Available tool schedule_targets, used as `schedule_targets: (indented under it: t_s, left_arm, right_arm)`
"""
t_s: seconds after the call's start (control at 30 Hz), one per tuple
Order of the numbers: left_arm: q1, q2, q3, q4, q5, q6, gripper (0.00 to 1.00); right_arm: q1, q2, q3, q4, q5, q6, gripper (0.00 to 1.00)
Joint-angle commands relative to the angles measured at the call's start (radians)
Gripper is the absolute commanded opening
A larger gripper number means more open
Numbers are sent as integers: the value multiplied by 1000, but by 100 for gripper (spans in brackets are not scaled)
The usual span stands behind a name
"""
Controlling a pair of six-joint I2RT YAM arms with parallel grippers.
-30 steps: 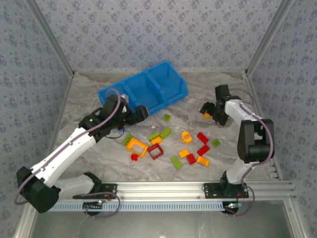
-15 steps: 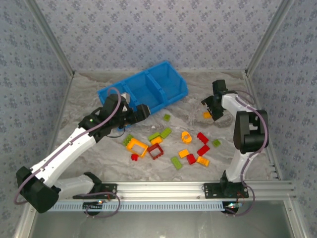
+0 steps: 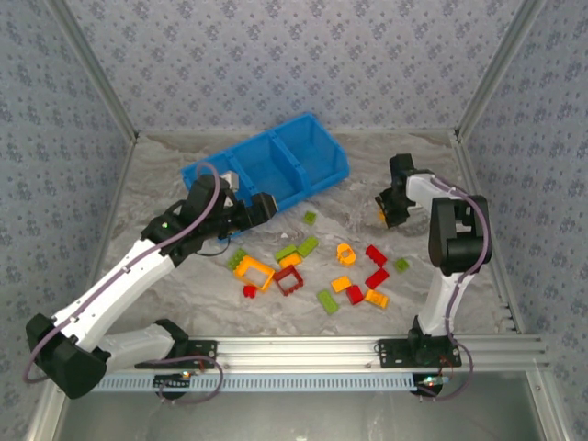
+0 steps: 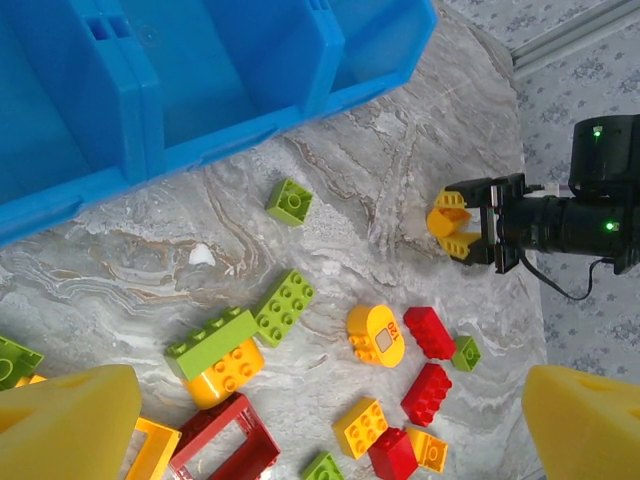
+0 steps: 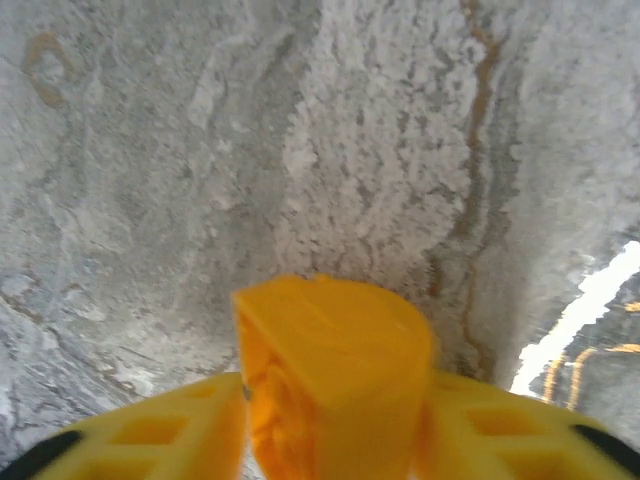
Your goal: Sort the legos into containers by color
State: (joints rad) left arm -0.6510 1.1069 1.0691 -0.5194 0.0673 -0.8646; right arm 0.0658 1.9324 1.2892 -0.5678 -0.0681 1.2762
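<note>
1. Gripping a small orange-yellow plastic brick (image 5: 330, 370) in right gripper (image 3: 390, 206), yellow fingers (image 5: 150, 440) pressed on both sides, rounded end poking out past the tips.
2. Held low over grey marbled tabletop (image 3: 363, 165); can't tell whether just clear of it or touching.
3. Positioned at right side of scene, w/ bright blue plastic three-compartment bin (image 3: 319, 180) off to the left and a bit farther back. Well apart, bare marble between.
4. Bin long axis running diagonal, near-left to far-right. Rightmost compartment (image 3: 312, 147) = end closest to held brick, so shortest carry is leftward and slightly far.
5. Left gripper (image 3: 264, 203) hovering just beside bin's near wall, over the table, fingers (image 4: 70, 420) spread wide, nothing between them.
6. Loose pile of red, lime-green and orange-yellow plastic bricks (image 3: 342, 284) lying on the table between the arms, near side of bin. Right under left wrist cam, so left arm better placed for those.
7. No bricks seen in the compartment parts shown by left wrist cam; prob. early in the sort, nearly everything left to do.
8. Next move, as a guess: lift, swing left over the right-end wall, drop in one compartment. Risks: clipping the bin wall, or crowding the left arm if aiming for a compartment further left.
</note>
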Motion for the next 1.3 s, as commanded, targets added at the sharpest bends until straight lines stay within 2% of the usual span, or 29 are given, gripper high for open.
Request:
schedule_targets:
  t_s: [0.0,0.13,0.23,0.33,0.47,0.73,0.9,1.03,1.13,1.27]
  left_arm:
    - [-6,-16,38,9,16,-2,98]
    - [-4,-24,52,-25,-21,-4,98]
    - [26,-34,53,-72,-68,-25,98]
    - [80,-53,30,-50,-55,-53,98]
    - [122,-55,35,-36,-36,-69,98]
    - [125,-71,34,-54,-19,-67,98]
    - [125,-109,18,-89,-17,-63,98]
    - [123,-105,3,-198,-38,-62,98]
    - [125,-101,-32,-312,-89,-89,97]
    - [126,-83,-97,-396,-113,-156,95]
  right_arm:
    - [10,14,15,0,16,13,35]
    - [77,-23,127,-29,108,-148,34]
    - [186,-19,248,-1,119,-329,34]
    - [290,31,382,15,97,-452,35]
    - [362,163,578,-47,84,-519,34]
    - [345,412,844,-97,11,-531,34]
    - [312,465,887,-98,-2,-488,35]
    - [307,552,1014,-212,-25,-477,36]
    - [320,580,1049,-238,-21,-479,45]
    - [334,575,1064,-241,-15,-479,62]
